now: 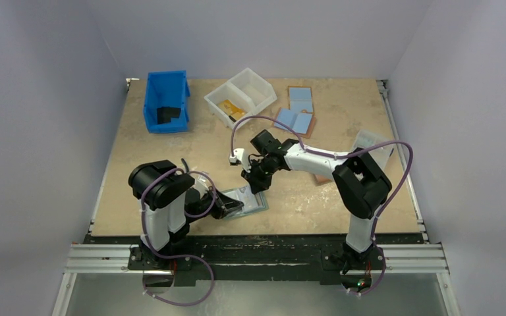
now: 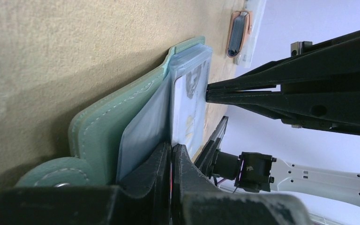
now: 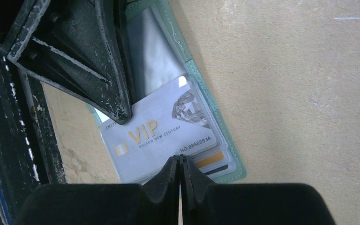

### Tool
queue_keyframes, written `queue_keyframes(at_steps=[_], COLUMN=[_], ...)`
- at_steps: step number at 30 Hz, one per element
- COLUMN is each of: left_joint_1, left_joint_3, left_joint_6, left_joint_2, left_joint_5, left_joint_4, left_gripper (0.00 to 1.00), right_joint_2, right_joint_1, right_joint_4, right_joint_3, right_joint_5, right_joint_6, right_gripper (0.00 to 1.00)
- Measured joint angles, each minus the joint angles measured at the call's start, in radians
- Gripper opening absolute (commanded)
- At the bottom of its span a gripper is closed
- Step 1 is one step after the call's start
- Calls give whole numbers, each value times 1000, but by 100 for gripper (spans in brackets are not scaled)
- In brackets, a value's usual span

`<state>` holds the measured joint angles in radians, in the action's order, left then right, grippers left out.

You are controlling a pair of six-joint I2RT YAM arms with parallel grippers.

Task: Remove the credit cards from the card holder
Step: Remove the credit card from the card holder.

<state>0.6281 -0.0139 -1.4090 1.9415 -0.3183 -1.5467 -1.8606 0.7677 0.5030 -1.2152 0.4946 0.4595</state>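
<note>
The teal card holder [image 1: 253, 201] lies open near the front edge of the table and also shows in the left wrist view [image 2: 98, 129]. My left gripper [image 1: 234, 208] is shut on one of its clear sleeves [image 2: 145, 136]. A silver VIP card [image 3: 161, 136] sits in the top sleeve. Below it show the edges of a tan-orange card [image 3: 211, 159] and a dark card [image 3: 217, 169]. My right gripper [image 3: 180, 158] is shut and empty. Its tips touch the near edge of the VIP card's sleeve, as the left wrist view [image 2: 208, 93] also shows.
A blue bin [image 1: 166, 102] stands at the back left. A white divided tray [image 1: 240, 97] stands beside it. Light-blue-and-brown wallets [image 1: 296, 112] lie at the back. A salmon-pink wallet [image 2: 240, 35] lies farther right, mostly under my right arm.
</note>
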Motion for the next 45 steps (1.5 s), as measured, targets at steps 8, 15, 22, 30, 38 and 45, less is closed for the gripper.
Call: queue_keyframes(at_steps=[8, 15, 22, 30, 38, 45], left_joint_1=[-3, -40, -48, -60, -65, -2], left_joint_3=[3, 5, 5, 5, 4, -65], left_joint_6=[71, 124, 150, 166, 270, 541], left_joint_2=[-60, -151, -205, -205, -213, -587], left_joint_5=[9, 3, 3, -12, -56, 8], left_joint_4=[23, 118, 181, 177, 182, 666], left_gripper=[0, 0, 0, 0, 0, 0], right_joint_2=[-11, -17, -18, -10, 70, 152], right_joint_1=[4, 4, 4, -2, -92, -153], right_joint_4=[-4, -30, -35, -31, 73, 78], right_joint_3=[-3, -14, -16, -16, 50, 113], right_joint_5=[-33, -41, -39, -5, 100, 157], right_joint_6=[-60, -63, -49, -9, 129, 242], right_gripper=[20, 25, 37, 54, 76, 85])
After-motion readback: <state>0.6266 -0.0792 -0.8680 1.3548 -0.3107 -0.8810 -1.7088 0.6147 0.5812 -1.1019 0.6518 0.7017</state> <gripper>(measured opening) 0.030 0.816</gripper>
